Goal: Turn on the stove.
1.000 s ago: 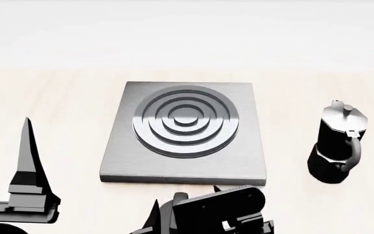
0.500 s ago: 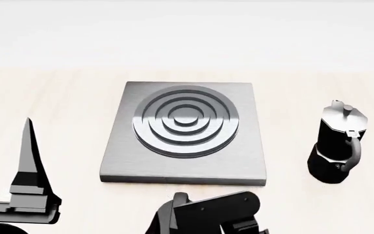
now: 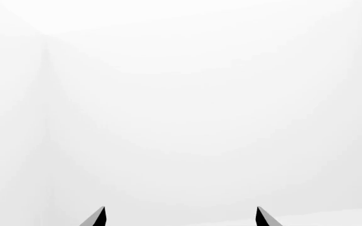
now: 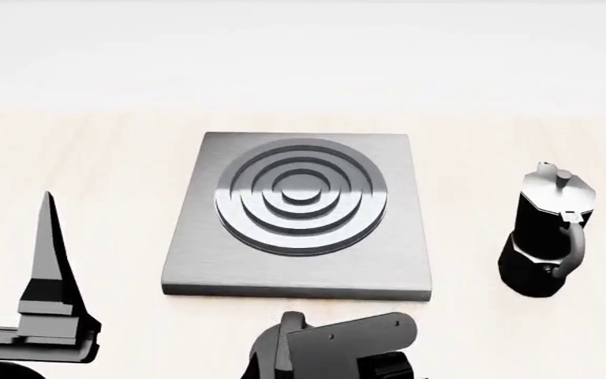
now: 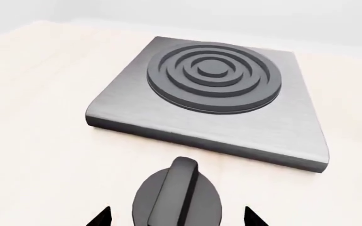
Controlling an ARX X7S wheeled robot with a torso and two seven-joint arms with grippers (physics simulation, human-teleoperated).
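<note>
The stove is a flat grey square slab with raised concentric rings, in the middle of the table; it also shows in the right wrist view. Its separate black knob with a raised ridge sits on the table just in front of the slab's near edge. My right gripper is open, with one fingertip on each side of the knob and not touching it. In the head view my right arm covers part of the knob. My left gripper is open and empty, facing a white wall; one of its fingers points up at the lower left.
A black faceted moka pot stands upright to the right of the slab. The light wooden table runs back to a white wall.
In the head view my right arm has drawn back and down towards the near edge, and its finger spike no longer shows. The left arm, stove and moka pot have not moved.
</note>
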